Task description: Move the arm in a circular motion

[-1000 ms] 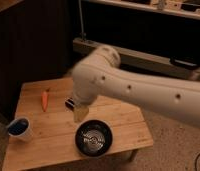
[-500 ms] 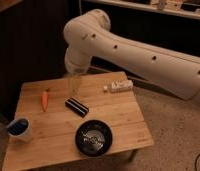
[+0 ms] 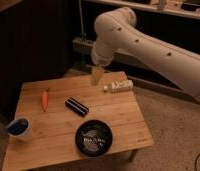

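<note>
The white arm (image 3: 143, 47) is pictured above the far edge of the worktop (image 3: 120, 117), its tan tool (image 3: 97, 76), whose state cannot be told, hung near a small white object (image 3: 118, 86); an even, high sweep is advised

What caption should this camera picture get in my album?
The white arm holds its gripper above the wooden table's back edge.

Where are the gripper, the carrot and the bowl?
gripper (image 3: 97, 76): camera view, middle of the tan tip, above the far edge of the table (image 3: 124, 116).
carrot (image 3: 44, 100): camera view, middle of its body.
bowl (image 3: 78, 136): camera view, left rim.
</note>
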`<action>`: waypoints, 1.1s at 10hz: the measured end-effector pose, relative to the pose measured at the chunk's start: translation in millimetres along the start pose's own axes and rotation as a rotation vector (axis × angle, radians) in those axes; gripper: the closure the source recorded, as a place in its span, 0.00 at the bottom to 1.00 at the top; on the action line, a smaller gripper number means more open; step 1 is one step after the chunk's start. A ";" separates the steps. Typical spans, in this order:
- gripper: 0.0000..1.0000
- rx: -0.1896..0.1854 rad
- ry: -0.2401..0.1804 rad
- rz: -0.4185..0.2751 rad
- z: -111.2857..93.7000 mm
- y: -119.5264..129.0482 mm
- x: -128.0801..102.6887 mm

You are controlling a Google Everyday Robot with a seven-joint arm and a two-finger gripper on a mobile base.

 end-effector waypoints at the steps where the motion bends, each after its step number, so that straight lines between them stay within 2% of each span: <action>1: 0.20 0.000 0.021 0.050 -2.6 2.6 28.1; 4: 0.20 -0.009 0.100 0.181 -10.5 25.9 107.4; 6: 0.20 -0.023 0.166 0.247 -12.7 57.8 156.7; 7: 0.20 -0.025 0.187 0.258 -13.0 75.0 173.4; 9: 0.20 -0.024 0.209 0.245 -22.0 114.6 197.3; 11: 0.20 -0.027 0.205 0.208 -31.3 150.0 191.9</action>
